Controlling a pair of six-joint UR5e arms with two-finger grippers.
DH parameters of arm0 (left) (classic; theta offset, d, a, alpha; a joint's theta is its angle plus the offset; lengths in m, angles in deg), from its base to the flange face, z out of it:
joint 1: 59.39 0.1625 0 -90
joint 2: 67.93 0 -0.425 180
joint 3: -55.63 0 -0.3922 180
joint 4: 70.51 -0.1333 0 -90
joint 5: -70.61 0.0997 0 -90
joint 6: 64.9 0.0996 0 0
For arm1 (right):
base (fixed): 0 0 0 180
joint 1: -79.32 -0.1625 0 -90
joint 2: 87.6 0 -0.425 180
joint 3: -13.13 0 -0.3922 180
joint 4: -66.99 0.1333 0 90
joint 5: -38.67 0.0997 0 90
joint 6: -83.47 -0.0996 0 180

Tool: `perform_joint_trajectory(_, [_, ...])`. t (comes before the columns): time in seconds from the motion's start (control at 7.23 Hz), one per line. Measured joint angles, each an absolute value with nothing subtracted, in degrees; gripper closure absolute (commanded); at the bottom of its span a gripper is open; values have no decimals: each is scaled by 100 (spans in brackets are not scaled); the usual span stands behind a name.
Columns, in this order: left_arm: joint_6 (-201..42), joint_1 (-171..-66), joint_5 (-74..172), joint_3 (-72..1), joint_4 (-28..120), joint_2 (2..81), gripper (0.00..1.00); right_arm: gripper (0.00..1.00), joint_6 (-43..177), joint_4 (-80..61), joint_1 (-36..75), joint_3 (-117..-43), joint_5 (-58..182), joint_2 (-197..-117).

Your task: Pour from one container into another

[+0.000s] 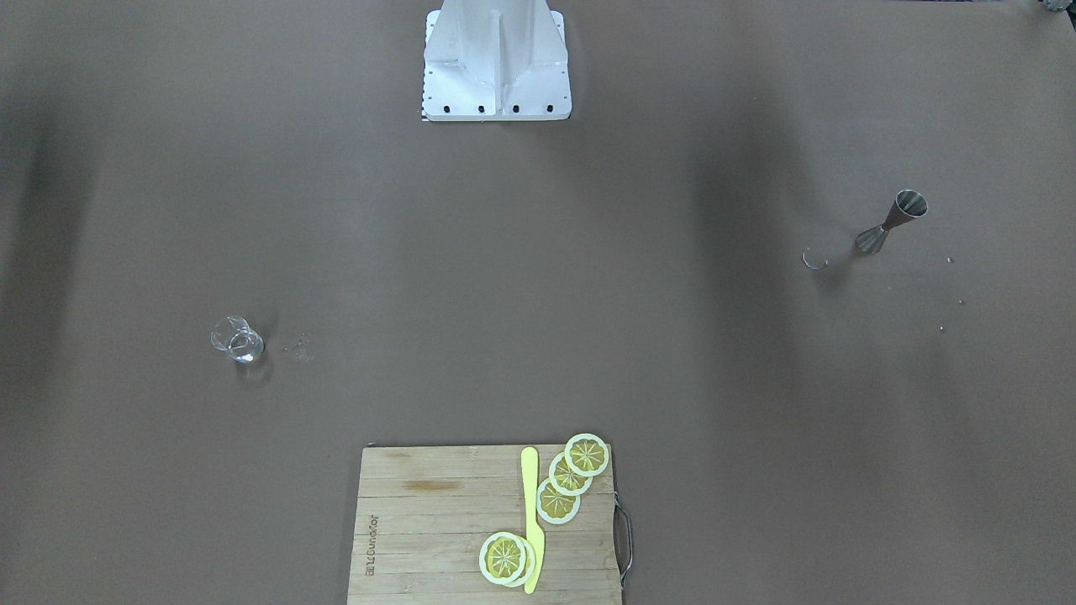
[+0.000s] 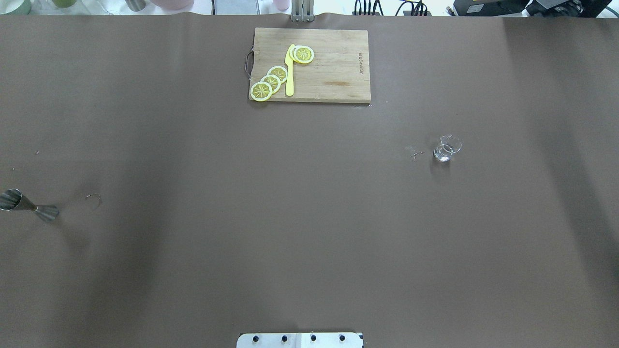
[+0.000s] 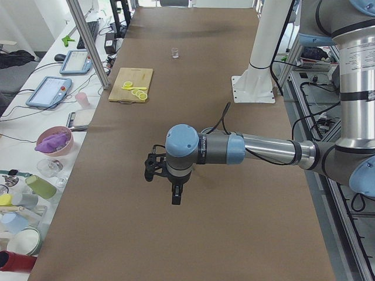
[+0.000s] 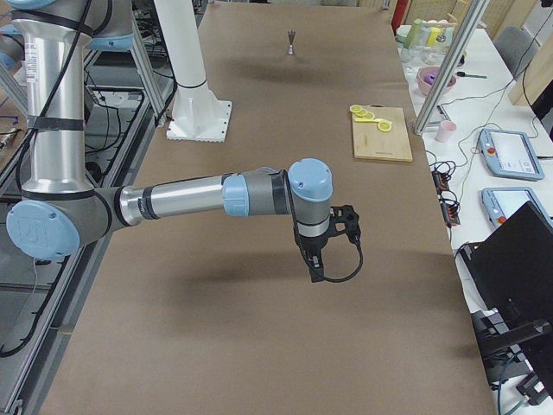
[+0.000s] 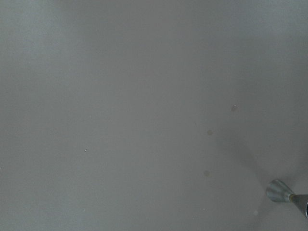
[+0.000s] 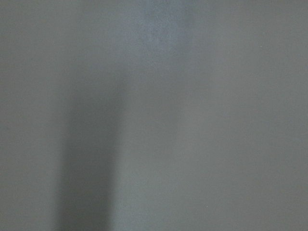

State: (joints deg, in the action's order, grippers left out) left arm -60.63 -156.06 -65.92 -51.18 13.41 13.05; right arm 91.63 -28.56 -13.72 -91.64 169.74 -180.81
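The steel jigger [image 1: 891, 220] stands upright on the brown table near the robot's left end; it also shows as the jigger [image 2: 26, 207], the jigger [image 4: 291, 41] and the jigger [image 5: 281, 191] at the lower right of the left wrist view. The clear glass cup [image 1: 238, 340] stands alone on the robot's right side, seen again as the cup [image 2: 446, 149] and the cup [image 3: 174, 53]. My left gripper [image 3: 176, 196] and right gripper [image 4: 315, 264] hang above the table, fingers pointing down, each seen in a side view only. I cannot tell whether they are open or shut.
A wooden cutting board [image 2: 333, 67] with lemon slices [image 2: 271, 81] and a yellow knife [image 2: 289, 72] lies at the far edge. The white robot pedestal [image 1: 496, 63] stands at the near edge. A small ring of water lies beside the jigger. Bowls and cups [image 3: 54, 141] sit on a side bench.
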Motion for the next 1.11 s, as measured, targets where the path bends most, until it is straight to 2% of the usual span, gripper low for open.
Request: perform_joint_trajectory(1.11, [-6067,-15607,-6626,-5195,1500,1354,2,0,9190,-2855,-1402,-9198,16995,-18112])
